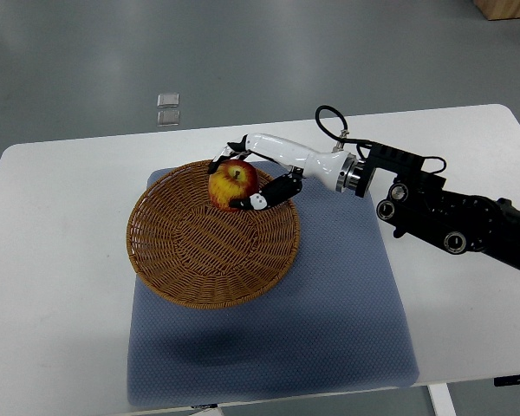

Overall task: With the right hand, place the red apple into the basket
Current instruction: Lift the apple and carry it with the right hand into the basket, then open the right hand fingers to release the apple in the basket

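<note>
White and smooth, the table (61, 286) is a broad rounded-corner slab that fills most of the top view, its near edge cut by the bottom of the picture. On it lies a blue-grey mat (347, 321), a rounded rectangle with a fine dimpled weave, matte and soft-looking. Resting on the mat's far left part is the basket (191, 260), a shallow round dish of brown wicker with tight concentric rows and a slightly raised, braided rim that overhangs the mat's left edge a little.

From the right edge comes the right arm (455, 217), a chunky black jointed casing with round silver fittings and a looping black cable, ending in a metallic wrist ring. Beyond it the right hand (264, 173) has a glossy white shell and black-tipped fingers (273, 192) curled around the red apple (233, 184), thumb side on the near flank and fingers on the far flank. That apple is round, red blushed with yellow, stem dimple up, and sits just inside the basket's far rim; whether it touches the wicker I cannot tell.

Two small pale square plates (168, 107) lie on the grey floor beyond the table.
</note>
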Available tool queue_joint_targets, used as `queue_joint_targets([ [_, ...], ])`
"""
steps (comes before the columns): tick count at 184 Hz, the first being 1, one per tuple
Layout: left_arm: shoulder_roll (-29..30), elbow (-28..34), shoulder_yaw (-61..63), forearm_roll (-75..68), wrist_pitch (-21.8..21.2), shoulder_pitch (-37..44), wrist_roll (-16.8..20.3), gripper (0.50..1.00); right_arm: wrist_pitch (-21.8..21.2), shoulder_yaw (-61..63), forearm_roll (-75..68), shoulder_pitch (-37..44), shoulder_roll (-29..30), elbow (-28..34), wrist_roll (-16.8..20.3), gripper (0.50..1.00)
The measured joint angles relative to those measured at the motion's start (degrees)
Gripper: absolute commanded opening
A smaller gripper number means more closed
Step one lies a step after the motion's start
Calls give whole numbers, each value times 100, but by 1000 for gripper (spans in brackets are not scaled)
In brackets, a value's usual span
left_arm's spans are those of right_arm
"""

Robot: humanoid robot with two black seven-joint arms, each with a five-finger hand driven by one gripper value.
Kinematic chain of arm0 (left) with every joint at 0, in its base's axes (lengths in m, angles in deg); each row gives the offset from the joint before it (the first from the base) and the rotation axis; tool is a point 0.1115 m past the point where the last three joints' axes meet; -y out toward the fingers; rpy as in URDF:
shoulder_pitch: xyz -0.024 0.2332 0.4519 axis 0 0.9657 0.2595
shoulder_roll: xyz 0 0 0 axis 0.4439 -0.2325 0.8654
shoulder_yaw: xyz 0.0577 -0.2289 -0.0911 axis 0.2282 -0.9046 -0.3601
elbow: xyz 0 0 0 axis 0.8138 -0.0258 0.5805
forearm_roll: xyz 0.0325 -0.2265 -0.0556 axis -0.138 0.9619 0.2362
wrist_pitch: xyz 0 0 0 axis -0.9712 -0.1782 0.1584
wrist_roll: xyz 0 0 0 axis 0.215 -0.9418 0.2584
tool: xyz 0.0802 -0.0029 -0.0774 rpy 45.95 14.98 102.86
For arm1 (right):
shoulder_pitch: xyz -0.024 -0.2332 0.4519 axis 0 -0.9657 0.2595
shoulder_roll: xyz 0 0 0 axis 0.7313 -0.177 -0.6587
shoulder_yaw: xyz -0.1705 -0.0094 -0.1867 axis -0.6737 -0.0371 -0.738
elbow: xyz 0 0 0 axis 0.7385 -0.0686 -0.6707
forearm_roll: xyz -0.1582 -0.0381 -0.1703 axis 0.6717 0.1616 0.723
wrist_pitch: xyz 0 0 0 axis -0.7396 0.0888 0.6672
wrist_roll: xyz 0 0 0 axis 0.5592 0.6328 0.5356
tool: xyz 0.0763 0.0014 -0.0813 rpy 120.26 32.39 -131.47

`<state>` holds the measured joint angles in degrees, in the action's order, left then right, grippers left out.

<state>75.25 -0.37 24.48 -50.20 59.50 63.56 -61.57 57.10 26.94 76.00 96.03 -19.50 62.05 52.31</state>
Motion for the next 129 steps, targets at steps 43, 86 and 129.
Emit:
queue_joint_targets([
  [43,0,0,0,0,0,-1,0,1000,268,-671,357,9,629,-447,-2,637],
  [86,0,0,0,0,0,0,0,1000,497,-717,381,-90,778,-572,32,919],
  [129,0,0,0,0,0,-1,0,1000,499,-562,254,-148,464,-530,-18,915],
])
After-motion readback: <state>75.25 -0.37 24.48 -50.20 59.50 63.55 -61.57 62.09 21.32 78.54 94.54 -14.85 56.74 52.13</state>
